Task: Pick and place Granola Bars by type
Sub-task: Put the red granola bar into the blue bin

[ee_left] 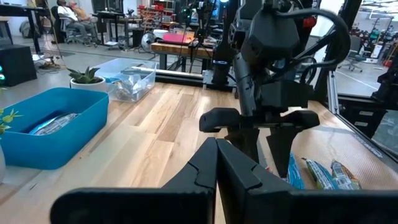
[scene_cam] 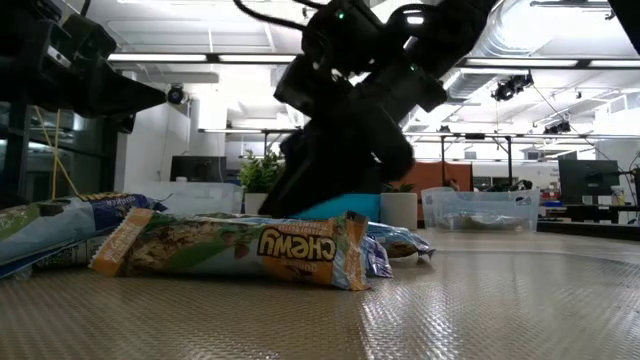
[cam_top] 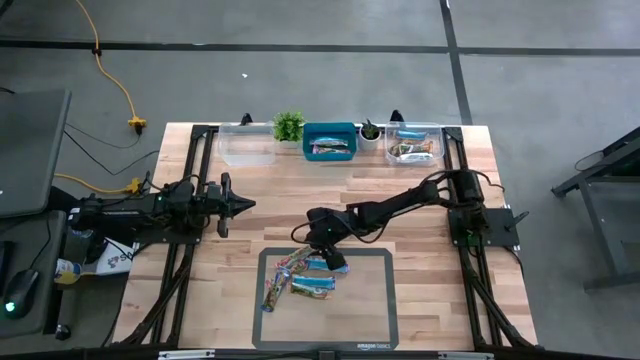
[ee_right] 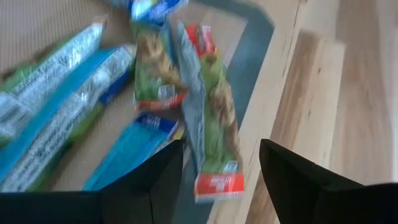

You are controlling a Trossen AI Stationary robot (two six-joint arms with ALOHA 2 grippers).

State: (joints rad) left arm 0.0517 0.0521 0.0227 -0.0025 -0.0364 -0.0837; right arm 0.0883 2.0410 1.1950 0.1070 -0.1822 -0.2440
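While some granola bars (cam_top: 330, 148) already lie in the blue bin (cam_top: 330, 131) and clear bin (cam_top: 415, 131), a pile (cam_top: 298, 280) remains on the mat (cam_top: 375, 300) (several). Right end effector (cam_top: 333, 261), open, hovers above it; left end effector (cam_top: 243, 204) waits closed.

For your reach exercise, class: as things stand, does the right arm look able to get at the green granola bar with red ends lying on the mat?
Probably yes. The right gripper hangs open just above the green bar, its fingers either side, and nothing covers that bar.
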